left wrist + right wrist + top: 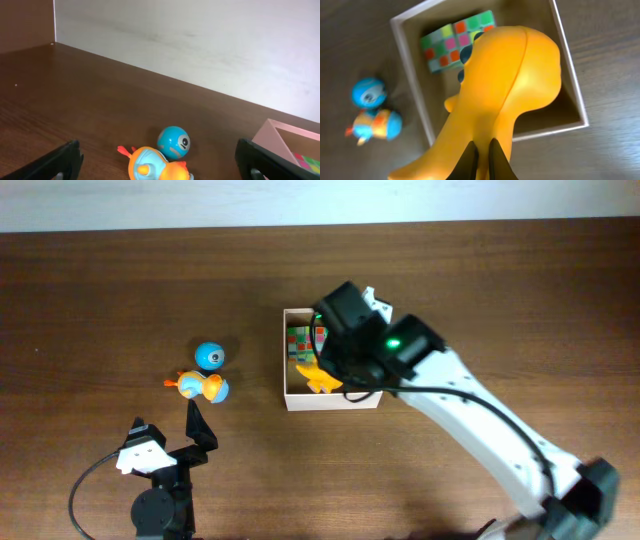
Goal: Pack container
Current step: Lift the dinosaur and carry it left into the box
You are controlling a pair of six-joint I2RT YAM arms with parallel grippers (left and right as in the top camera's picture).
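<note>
No text, label, brand, number or sign can be read in any view. The puzzle cube shows only plain coloured squares. The blue ball carries only a round mark like an eye, no letters.

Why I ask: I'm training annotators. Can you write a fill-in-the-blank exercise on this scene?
1. The toy in the shut right gripper is coloured ___.
2. Inside the container lies a multicoloured ___.
3. The ball beside the duck toy is coloured ___.
4. The left gripper has its jaws ___.
Missing words: yellow, cube, blue, open.
</note>
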